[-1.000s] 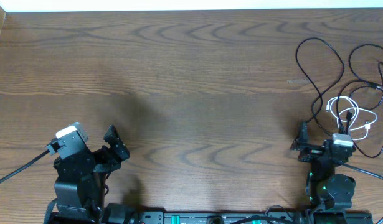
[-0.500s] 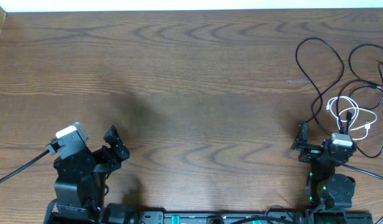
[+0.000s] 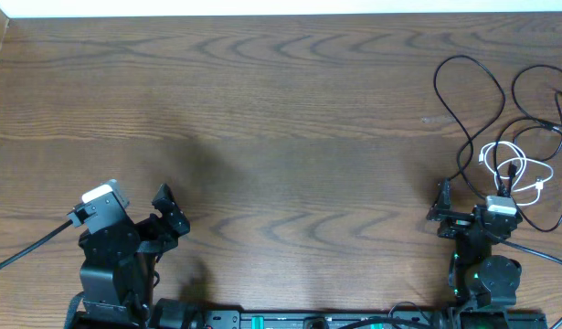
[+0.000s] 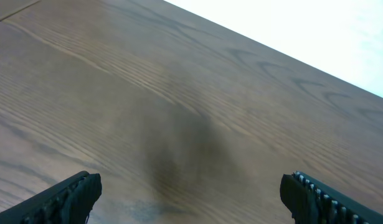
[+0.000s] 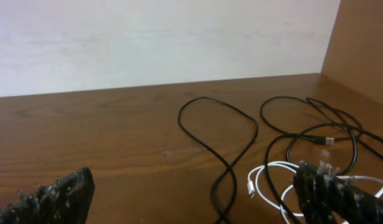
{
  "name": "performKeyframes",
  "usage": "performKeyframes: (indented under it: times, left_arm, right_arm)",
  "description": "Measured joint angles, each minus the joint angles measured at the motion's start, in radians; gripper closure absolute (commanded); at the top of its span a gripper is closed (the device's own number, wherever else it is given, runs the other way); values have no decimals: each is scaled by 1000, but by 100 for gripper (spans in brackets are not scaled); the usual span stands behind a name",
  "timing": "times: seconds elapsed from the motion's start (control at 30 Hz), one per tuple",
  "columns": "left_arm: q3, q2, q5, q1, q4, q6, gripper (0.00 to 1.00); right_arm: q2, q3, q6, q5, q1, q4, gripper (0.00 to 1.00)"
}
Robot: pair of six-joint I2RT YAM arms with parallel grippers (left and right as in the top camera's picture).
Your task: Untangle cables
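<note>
The cables lie in a loose tangle at the table's right end. Long black cables (image 3: 438,88) loop and cross each other, and a shorter white cable (image 3: 521,164) coils among them. My right gripper (image 3: 475,194) stands open just in front of the tangle, nothing between its fingers. In the right wrist view the black cables (image 5: 219,112) cross ahead of the right gripper (image 5: 194,193), and the white cable (image 5: 272,167) curls by the right finger (image 5: 331,193). My left gripper (image 3: 134,206) is open at the front left, far from the cables. The left wrist view shows the left gripper (image 4: 190,193) over bare wood.
A wooden side wall (image 5: 365,43) rises just right of the tangle and a white wall (image 5: 147,37) runs behind the table. The arms' base rail (image 3: 290,320) lines the front edge. The left arm's thick black cable (image 3: 25,251) trails off to the left.
</note>
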Motion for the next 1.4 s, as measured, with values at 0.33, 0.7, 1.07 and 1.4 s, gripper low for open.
performKeyframes:
  times: [0.33, 0.7, 1.07, 1.4]
  left_arm:
    - [0, 0, 0, 0, 0, 0, 3]
    - [0, 0, 0, 0, 0, 0, 3]
    - [0, 0, 0, 0, 0, 0, 3]
    - [0, -2, 0, 14, -46, 0, 3]
  right_arm:
    - [0, 0, 0, 0, 0, 0, 1]
    - [0, 0, 0, 0, 0, 0, 1]
    - [0, 0, 0, 0, 0, 0, 1]
    - [0, 0, 0, 0, 0, 0, 1]
